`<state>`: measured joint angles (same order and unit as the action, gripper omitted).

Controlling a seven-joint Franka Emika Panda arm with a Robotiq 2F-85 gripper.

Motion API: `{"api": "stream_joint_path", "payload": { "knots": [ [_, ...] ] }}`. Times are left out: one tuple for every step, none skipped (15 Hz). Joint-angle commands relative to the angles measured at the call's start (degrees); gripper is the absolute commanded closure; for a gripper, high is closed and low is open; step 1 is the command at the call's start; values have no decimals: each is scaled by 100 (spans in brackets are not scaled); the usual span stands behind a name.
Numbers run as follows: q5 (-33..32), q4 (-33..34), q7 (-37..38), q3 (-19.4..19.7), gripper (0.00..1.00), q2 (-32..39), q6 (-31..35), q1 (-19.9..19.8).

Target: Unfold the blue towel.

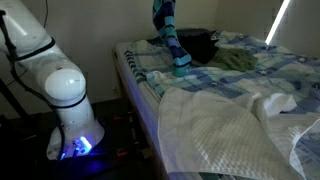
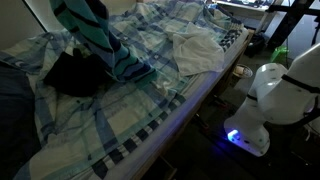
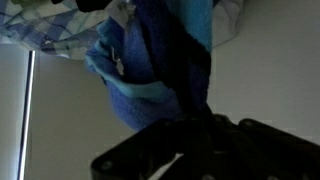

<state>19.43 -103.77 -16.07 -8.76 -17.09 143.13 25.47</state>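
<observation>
The blue towel (image 1: 172,38) hangs in a long strip with teal and navy stripes. It runs out of the top of both exterior views, and its lower end rests on the bedsheet (image 1: 150,68). The raised towel (image 2: 98,35) hangs beside a dark item on the bed. In neither exterior view does the gripper show. In the wrist view my gripper (image 3: 195,122) is a dark shape at the bottom, shut on the towel (image 3: 160,60), which trails away from the fingers toward the bed.
A white waffle blanket (image 1: 230,130) (image 2: 195,50) lies crumpled on the pale blue patterned bed. A black item (image 1: 197,45) (image 2: 68,72) sits beside the towel's lower end, and a greenish cloth (image 1: 238,60) lies farther along. The robot's white base (image 1: 65,90) (image 2: 265,95) stands by the bed's edge.
</observation>
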Motion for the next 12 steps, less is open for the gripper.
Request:
{"api": "stream_joint_path", "payload": {
  "knots": [
    [112, 805, -321, -123, 99, 499, -408, -21],
    [98, 959, -322, -172, 99, 606, -460, -50],
    [122, 1117, -369, -197, 99, 701, -538, -66],
    [140, 1268, -410, -221, 99, 786, -602, -84],
    [134, 1404, -406, -253, 99, 870, -645, -106],
    [159, 1517, -426, -270, 99, 929, -701, -123],
    [154, 1637, -413, -296, 99, 993, -752, -147],
    [161, 1761, -403, -321, 99, 1045, -807, -168],
    [159, 1857, -398, -343, 99, 1077, -832, -186],
    [154, 1952, -389, -363, 99, 1096, -858, -205],
    [143, 2024, -381, -382, 99, 1113, -877, -223],
    [167, 2070, -390, -387, 99, 1102, -890, -240]
  ]
}}
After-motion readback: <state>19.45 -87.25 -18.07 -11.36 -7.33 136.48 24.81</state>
